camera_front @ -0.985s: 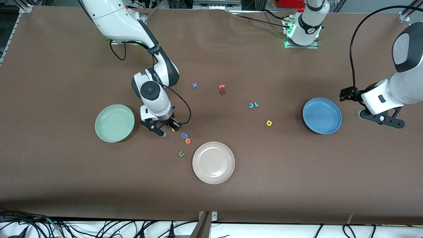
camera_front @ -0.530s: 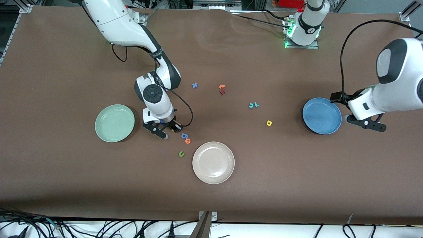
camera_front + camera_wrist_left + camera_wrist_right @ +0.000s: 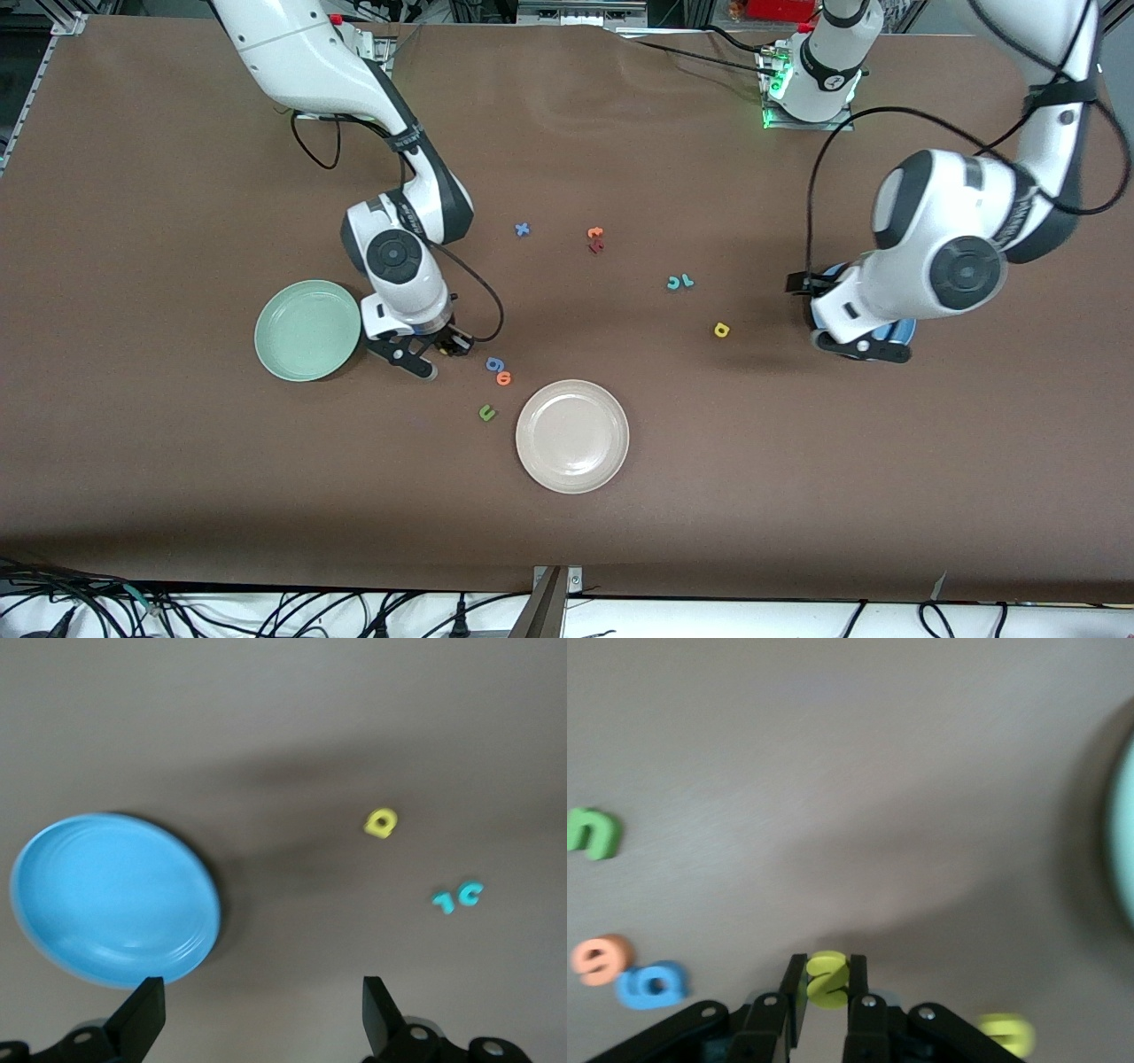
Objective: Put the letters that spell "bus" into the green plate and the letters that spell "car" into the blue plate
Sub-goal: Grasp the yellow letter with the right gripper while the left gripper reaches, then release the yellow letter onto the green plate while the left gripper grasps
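Tabletop [image 3: 177, 496]: brown, carrying three plates and scattered foam letters.
Green plate [image 3: 307, 330]: toward the right arm's end, bare.
Blue plate [image 3: 113, 899]: toward the left arm's end, bare, partly covered by the left arm in the front view.
Beige plate [image 3: 572, 435]: nearest the front camera, between the other two.
Right claw [image 3: 827, 985]: just beside the green plate, clamped on a yellow s [image 3: 827, 978]; another yellow letter [image 3: 1005, 1033] lay blurred near it.
Left claw [image 3: 262, 1019]: over the blue plate's edge, fingers wide apart, holding nothing.
Yellow a [image 3: 722, 330]: on the tabletop near the blue plate.
Teal c and r [image 3: 679, 282]: side by side, farther from the camera than the a.
Blue g [image 3: 494, 363], orange letter [image 3: 504, 378], green u [image 3: 486, 412]: clustered between right claw and beige plate.
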Available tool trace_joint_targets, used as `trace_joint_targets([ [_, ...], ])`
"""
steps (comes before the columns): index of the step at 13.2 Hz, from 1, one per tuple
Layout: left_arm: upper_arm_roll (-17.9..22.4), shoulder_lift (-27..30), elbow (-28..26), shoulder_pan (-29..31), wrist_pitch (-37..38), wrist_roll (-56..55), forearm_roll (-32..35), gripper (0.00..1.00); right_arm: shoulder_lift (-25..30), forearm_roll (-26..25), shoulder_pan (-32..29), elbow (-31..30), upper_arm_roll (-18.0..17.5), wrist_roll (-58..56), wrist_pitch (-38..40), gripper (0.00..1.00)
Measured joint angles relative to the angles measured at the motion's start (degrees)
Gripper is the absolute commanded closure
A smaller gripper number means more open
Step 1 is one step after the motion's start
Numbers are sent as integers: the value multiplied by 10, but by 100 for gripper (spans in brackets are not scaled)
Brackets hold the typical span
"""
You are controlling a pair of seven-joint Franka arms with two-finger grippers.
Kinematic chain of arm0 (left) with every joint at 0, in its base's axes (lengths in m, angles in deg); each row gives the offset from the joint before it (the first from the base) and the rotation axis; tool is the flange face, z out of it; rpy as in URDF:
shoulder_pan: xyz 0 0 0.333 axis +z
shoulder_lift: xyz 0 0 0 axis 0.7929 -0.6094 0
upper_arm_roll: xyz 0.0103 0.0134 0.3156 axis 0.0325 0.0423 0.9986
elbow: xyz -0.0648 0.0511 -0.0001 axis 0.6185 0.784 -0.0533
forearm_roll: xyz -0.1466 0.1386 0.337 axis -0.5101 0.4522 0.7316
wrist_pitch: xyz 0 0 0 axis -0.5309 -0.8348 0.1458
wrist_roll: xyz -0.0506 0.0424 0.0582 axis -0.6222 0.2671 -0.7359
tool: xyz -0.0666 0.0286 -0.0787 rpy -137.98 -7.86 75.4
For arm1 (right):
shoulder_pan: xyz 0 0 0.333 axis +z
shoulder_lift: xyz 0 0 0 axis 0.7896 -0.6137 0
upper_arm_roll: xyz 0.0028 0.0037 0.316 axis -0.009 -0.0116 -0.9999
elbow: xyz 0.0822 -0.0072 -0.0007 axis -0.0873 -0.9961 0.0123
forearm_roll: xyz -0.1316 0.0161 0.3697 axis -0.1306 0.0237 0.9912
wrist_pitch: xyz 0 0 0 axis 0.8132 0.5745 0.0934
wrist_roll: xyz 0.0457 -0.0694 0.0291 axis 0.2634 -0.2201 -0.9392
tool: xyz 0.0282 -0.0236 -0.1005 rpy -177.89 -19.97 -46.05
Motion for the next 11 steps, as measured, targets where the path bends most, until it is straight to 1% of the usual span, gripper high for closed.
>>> trace_joint_targets([
  [2,-12,-19,-9,-2,-55,4,0,3,29,0,-2,-8,37,-85,64,90],
  [3,-19,-24,-23,-3,-93,12,0,3,41,0,-3,-19,55,-126,86,89],
  [5,-28,-29,-68,-4,-179,22,0,3,65,1,-8,-65,94,-213,90,86],
  [6,-32,-30,-91,-6,-217,25,0,3,75,1,-12,-91,109,-243,82,74],
  [7,-33,-32,-111,-12,-250,27,0,3,82,1,-17,-117,119,-263,62,36],
  [8,-34,-35,-128,-20,-281,27,0,4,85,1,-23,-145,126,-277,30,1],
  [9,-35,-41,-141,-28,-307,27,0,4,85,1,-31,-170,128,-287,-5,0],
  [10,-35,-48,-149,-36,-330,28,0,4,85,1,-35,-187,127,-291,-25,0],
  [11,-36,-55,-154,-44,-349,31,0,4,85,1,-35,-191,126,-291,-27,0],
])
